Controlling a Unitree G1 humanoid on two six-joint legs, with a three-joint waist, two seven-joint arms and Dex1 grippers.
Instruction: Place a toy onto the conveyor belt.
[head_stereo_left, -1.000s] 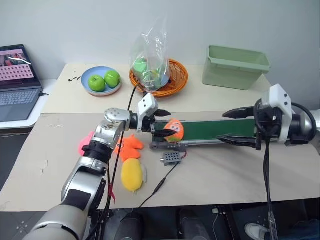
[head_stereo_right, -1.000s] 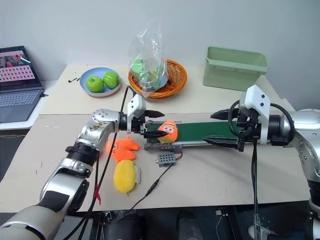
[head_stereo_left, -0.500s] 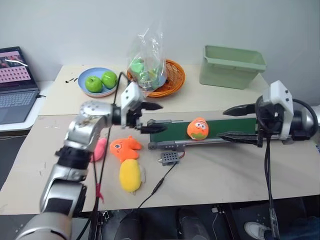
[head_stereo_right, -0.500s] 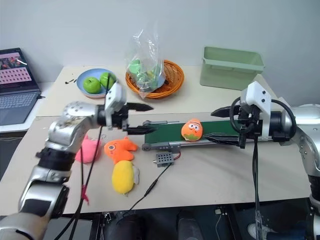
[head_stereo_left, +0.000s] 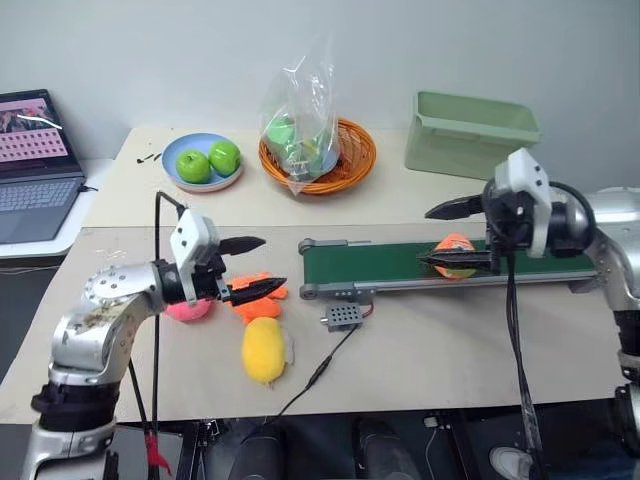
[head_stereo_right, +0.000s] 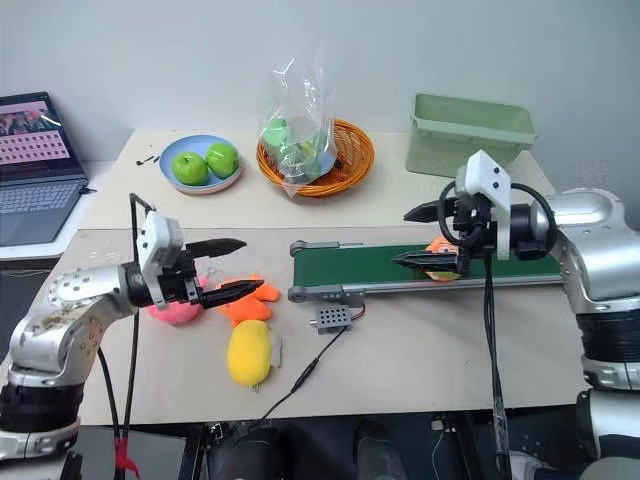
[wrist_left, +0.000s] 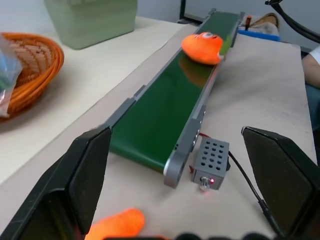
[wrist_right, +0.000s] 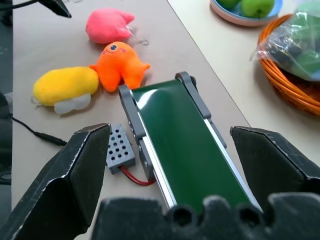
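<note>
Since a second earlier, the toy (head_stereo_left: 455, 243) had travelled from the left end of the conveyor belt (head_stereo_left: 390, 264) to a spot right of the frame's centre, and the left gripper (head_stereo_left: 252, 266) had pulled back from the belt's left end toward the left of the frame.

The tabletop (head_stereo_left: 430, 345) filled the lower half of the head view, with a second, paler one behind it. The long dark-green conveyor belt in its grey frame ran level across the centre and right. A laptop (head_stereo_left: 35, 165) sat at the far left edge. A pale green bin (head_stereo_left: 470, 133) stood at the upper right. An orange wicker basket (head_stereo_left: 352, 160) holding a clear plastic bag (head_stereo_left: 298, 115) sat at upper centre, and a blue plate (head_stereo_left: 190, 178) with two green apples (head_stereo_left: 208, 161) lay to its left.

The left gripper hovered at left of centre, jaws spread wide and holding nothing, above a flat orange plush (head_stereo_left: 252, 303). The right gripper (head_stereo_left: 450, 235) hung at the right, jaws also wide apart, one finger above and one in front of the toy, with no clear grip on it.

The toy, a small round orange plush with a face, lay on the belt. Below the belt's left end lay a yellow oval plush (head_stereo_left: 263, 350), a pink plush (head_stereo_left: 187, 309), and a small grey perforated box (head_stereo_left: 342, 317) with a wire.
</note>
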